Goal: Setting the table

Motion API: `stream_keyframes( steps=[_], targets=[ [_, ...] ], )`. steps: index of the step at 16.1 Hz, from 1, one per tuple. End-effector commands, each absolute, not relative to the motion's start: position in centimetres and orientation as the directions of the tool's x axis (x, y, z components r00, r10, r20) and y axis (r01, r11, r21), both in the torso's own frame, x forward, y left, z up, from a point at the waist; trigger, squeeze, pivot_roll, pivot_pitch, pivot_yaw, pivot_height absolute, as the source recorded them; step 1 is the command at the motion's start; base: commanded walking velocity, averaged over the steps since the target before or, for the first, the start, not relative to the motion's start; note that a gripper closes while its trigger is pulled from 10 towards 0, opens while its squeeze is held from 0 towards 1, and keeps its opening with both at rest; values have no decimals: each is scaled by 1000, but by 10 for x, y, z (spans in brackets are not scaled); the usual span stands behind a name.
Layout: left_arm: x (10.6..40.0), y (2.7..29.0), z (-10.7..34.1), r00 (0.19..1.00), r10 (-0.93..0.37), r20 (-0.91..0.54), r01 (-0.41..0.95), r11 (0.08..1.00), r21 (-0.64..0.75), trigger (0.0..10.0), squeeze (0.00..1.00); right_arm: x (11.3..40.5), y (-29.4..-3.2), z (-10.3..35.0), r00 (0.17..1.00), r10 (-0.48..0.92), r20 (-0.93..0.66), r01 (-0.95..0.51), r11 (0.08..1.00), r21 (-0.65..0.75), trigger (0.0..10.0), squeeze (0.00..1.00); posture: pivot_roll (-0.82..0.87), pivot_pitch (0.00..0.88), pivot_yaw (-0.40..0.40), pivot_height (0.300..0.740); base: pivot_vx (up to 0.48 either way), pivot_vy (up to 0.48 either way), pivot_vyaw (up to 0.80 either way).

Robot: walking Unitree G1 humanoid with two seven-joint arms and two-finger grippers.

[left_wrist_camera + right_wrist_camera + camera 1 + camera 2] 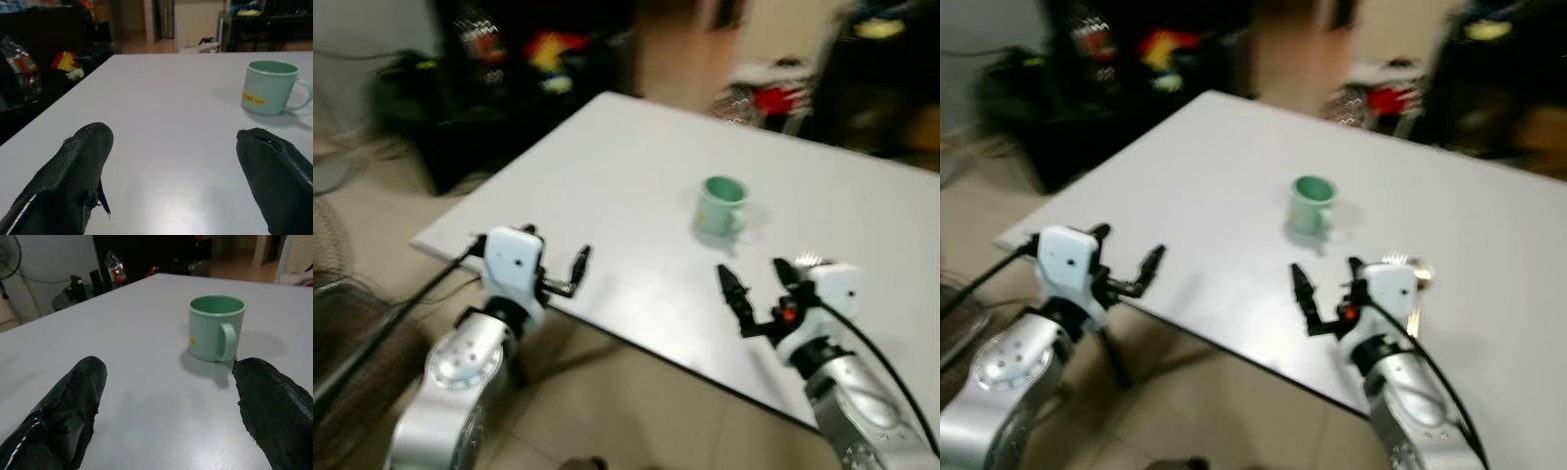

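Left eye view: a pale green mug [722,204] stands upright on the white table [626,176], a little right of the picture's centre, its handle turned toward the robot. The left gripper [558,269] is at about 8 o'clock from the mug, over the table's near edge, fingers spread wide and holding nothing. The right gripper [759,284] is at about 5 o'clock from the mug, near it but apart, fingers also wide and empty. Behind the table the room is dark and blurred, with red and yellow things that cannot be made out.

Right eye view: the same scene, with the mug [1311,205] between the two grippers and farther out than both.

Left wrist view: the two black fingers [73,171] stand far apart over bare table, nothing between them. The mug [268,87] sits beyond the far finger, with a small yellow label on its side.

Right wrist view: the fingers [73,401] gape wide, empty. The mug [215,327] stands ahead between them, handle facing the camera.
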State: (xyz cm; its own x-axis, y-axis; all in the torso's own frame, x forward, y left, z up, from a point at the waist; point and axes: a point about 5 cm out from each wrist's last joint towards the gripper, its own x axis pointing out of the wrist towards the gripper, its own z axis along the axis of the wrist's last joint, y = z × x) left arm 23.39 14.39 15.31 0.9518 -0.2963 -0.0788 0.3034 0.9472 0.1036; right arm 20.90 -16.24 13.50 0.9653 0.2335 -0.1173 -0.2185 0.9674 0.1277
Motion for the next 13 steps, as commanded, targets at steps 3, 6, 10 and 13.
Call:
stream_keyframes(
  steps=[3,6,10,13],
  targets=[
    [233,152,155,958,-272,-86,282,950,137,10000,0,209,-162,134,962,245,-122,-229,965,127,10000,1000,75,0,-36,740,0,0,800],
    [233,153,155,959,-268,-93,280,948,152,10000,0,211,-160,133,965,235,-114,-216,964,156,10000,1000,85,0,-39,740,0,0,800],
    [236,157,157,957,-275,-92,288,943,168,10000,0,210,-162,131,975,195,-108,-174,968,179,10000,1000,76,0,-17,740,0,0,800],
    [235,151,155,946,-305,-106,319,936,147,10000,0,207,-161,128,976,184,-120,-163,973,161,10000,1000,63,0,5,740,0,0,800]
  ],
)
